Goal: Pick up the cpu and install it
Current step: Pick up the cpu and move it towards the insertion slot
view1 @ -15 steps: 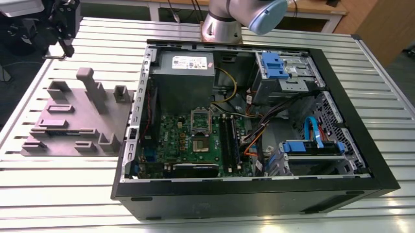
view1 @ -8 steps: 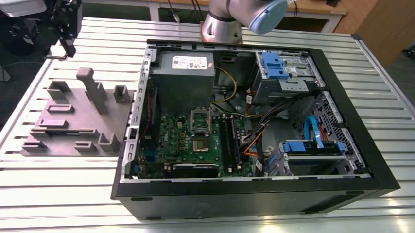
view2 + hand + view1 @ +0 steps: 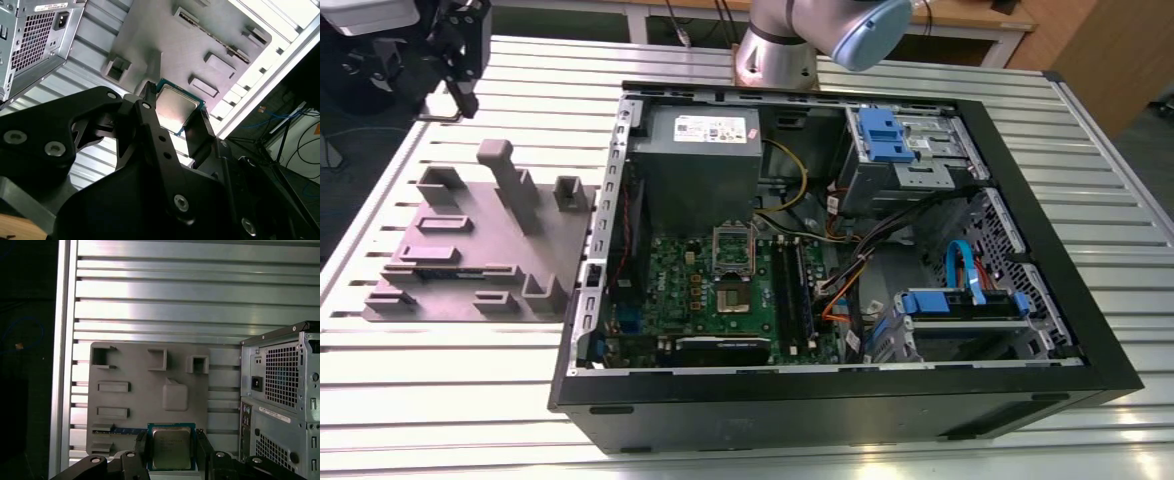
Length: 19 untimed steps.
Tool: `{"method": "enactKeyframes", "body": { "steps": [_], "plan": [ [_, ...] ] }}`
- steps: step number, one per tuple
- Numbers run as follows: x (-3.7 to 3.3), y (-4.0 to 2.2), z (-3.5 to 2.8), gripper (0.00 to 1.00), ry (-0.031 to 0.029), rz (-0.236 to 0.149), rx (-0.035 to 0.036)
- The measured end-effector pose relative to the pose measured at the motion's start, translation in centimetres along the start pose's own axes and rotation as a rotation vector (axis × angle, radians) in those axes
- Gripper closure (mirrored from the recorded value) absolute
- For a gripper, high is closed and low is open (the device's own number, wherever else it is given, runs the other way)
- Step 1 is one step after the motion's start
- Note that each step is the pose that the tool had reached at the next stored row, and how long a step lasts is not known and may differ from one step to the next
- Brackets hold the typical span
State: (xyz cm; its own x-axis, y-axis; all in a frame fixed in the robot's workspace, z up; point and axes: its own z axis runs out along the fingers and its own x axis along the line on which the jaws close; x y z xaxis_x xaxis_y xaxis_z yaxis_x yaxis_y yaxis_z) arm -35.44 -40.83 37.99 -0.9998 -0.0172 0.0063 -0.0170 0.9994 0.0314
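Over the far corner of the slatted aluminium table (image 3: 440, 400), at the exterior view's left, the black gripper (image 3: 454, 95) hangs well above the surface. In both wrist views its two black fingers (image 3: 141, 446) are clamped on opposite edges of the cpu (image 3: 175, 107), a small flat square chip with a shiny silver-grey metal lid and a thin darker rim. Gripping by the edges leaves the lid untouched and, I judge, keeps the chip level for seating. Below it, near the table's left edge, lies a pale grey moulded fixture tray (image 3: 467, 240) whose raised blocks and pockets keep parts at known places. Further right the open black computer case (image 3: 854, 400) lies on its side, so the green motherboard (image 3: 707, 290) and its silver socket frame (image 3: 734, 245) face upward, well apart from the held chip.
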Motion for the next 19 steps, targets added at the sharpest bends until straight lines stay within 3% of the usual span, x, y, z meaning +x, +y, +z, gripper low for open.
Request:
{"method": "enactKeyframes", "body": {
  "steps": [19],
  "plan": [
    [-0.74, -0.01, 0.0, 0.53, 0.0, 0.0, 0.0]
  ]
}}
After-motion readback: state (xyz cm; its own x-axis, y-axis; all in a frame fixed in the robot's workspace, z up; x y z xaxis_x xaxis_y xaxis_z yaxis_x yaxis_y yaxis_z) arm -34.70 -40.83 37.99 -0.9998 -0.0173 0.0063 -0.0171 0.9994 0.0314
